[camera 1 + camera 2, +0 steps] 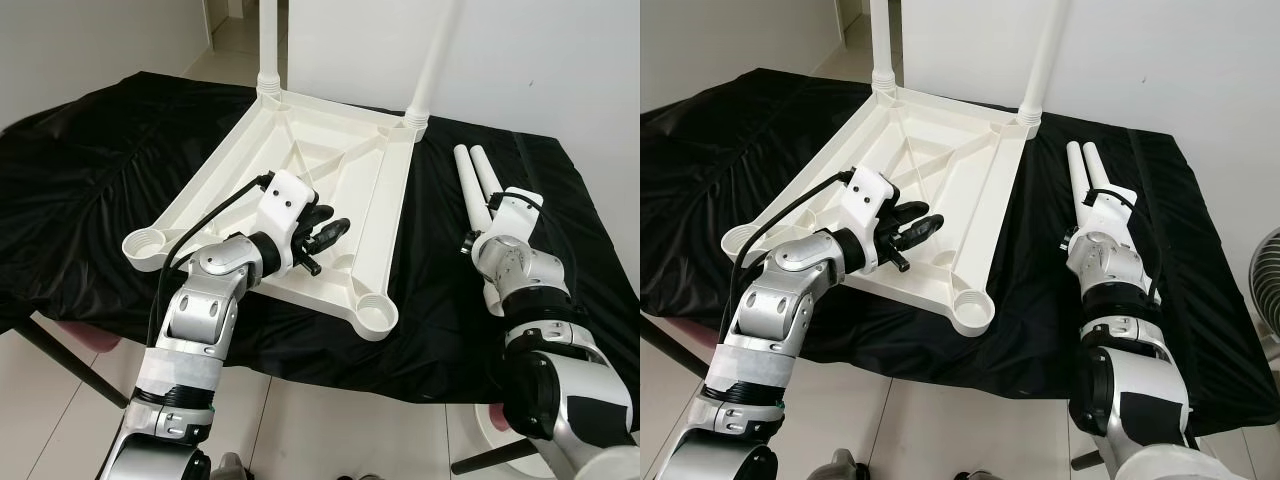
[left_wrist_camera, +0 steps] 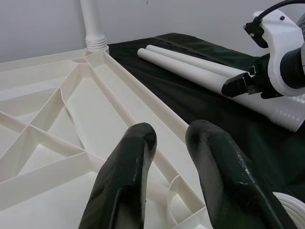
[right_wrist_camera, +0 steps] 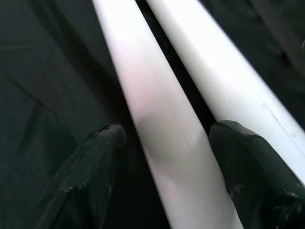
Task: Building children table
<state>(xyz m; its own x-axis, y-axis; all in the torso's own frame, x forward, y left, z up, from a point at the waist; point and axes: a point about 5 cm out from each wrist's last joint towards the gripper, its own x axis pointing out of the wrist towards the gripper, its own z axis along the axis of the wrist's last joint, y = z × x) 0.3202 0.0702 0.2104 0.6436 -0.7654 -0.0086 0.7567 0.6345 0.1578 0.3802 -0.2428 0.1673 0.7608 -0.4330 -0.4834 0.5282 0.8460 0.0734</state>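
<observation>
Table leg (image 3: 157, 124) between right fingers (image 3: 248, 162)

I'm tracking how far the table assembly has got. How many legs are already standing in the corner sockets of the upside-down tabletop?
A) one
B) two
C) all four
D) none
B: two legs stand upright in the far corner sockets of the tabletop, both near sockets are empty, and two loose legs lie on the black cloth with the right gripper open astride one.
</observation>
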